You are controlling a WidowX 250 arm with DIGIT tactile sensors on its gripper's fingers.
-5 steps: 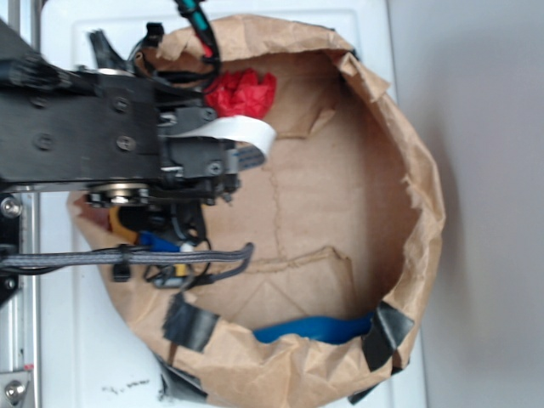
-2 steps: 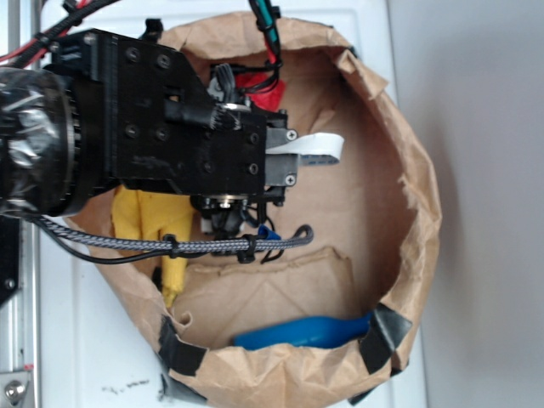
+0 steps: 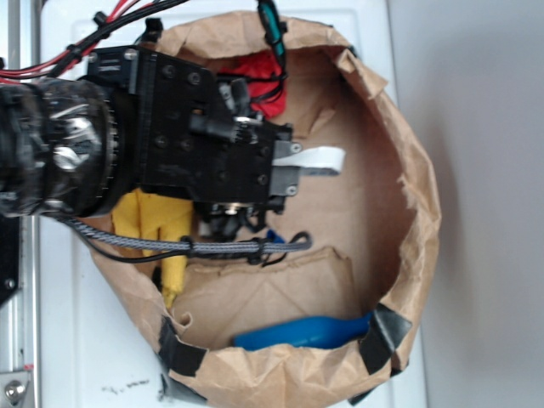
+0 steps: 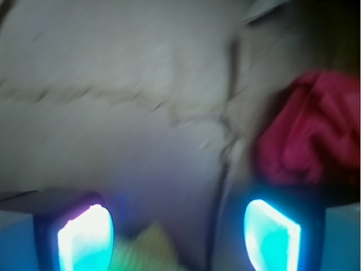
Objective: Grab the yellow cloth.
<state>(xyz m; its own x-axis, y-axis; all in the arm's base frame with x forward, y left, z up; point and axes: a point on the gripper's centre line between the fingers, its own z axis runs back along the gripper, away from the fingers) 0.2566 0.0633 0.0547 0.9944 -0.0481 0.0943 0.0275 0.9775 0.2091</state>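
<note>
Approach step: the gripper (image 4: 178,240) hangs released inside the brown paper bag (image 3: 421,212), holding nothing.
The yellow cloth (image 3: 153,225) lies at the bag's left wall, mostly under the arm; next, I judge, come down over it and clench. Also inside: a red wad (image 3: 263,85) and a blue plastic bottle (image 3: 302,333).

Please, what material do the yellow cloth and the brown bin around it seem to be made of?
The bright yellow soft cloth looks like matte fabric, perhaps terry: it lies in thick, rounded folds without shine. The round brown bin wall looks like kraft paper: dull, creased, with torn edges and dark tape patches.
</note>
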